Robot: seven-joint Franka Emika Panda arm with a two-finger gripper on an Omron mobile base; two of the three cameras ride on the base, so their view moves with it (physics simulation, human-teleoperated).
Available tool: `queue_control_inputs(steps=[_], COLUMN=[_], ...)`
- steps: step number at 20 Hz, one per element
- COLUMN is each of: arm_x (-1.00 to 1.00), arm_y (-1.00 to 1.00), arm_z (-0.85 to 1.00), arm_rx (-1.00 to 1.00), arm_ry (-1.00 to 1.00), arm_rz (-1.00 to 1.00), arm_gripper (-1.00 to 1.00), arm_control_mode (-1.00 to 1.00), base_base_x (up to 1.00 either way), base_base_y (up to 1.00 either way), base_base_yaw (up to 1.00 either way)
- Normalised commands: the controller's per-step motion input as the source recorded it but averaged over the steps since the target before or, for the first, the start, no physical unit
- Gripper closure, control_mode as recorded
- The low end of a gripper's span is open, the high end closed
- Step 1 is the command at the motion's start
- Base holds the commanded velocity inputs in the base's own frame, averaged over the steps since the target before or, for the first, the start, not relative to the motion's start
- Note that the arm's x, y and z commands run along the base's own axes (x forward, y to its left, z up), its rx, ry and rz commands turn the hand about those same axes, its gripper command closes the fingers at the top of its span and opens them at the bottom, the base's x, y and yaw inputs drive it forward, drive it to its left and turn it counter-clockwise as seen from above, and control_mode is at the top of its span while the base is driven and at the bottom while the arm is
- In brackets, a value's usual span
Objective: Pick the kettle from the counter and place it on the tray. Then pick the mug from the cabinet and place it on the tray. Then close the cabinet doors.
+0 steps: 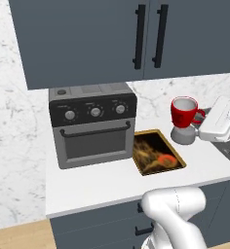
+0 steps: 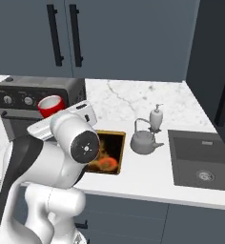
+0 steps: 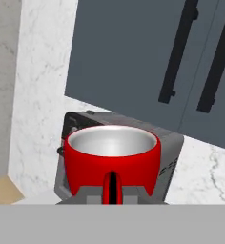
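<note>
While our claw seems clamped on the red mug, we see the mug held above the worktop beside the tray.

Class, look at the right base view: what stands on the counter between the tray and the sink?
The kettle stands between the tray and the sink.

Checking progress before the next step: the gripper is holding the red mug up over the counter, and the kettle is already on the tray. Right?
Not quite. The gripper does hold the red mug above the counter, but the kettle stands on the counter beside the tray, not on it, as the right base view shows.
</note>
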Motion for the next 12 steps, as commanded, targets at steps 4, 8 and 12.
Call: queue_control_inputs(steps=[4, 8, 12], arm_x=[0.12, 0.19, 0.31], arm_y=[-0.39, -0.13, -0.03], arm_z=[-0.73, -0.76, -0.73], arm_rx=[0.05, 0.00, 0.00], arm_ry=[-0.01, 0.00, 0.00], arm_rz=[0.10, 0.11, 0.14], arm_gripper=[1.00, 1.00, 1.00], arm_control_mode=[-1.00, -1.00, -1.00], base_base_x=[0.00, 0.00, 0.00], base_base_y=[0.00, 0.00, 0.00], base_base_yaw=[0.00, 0.00, 0.00])
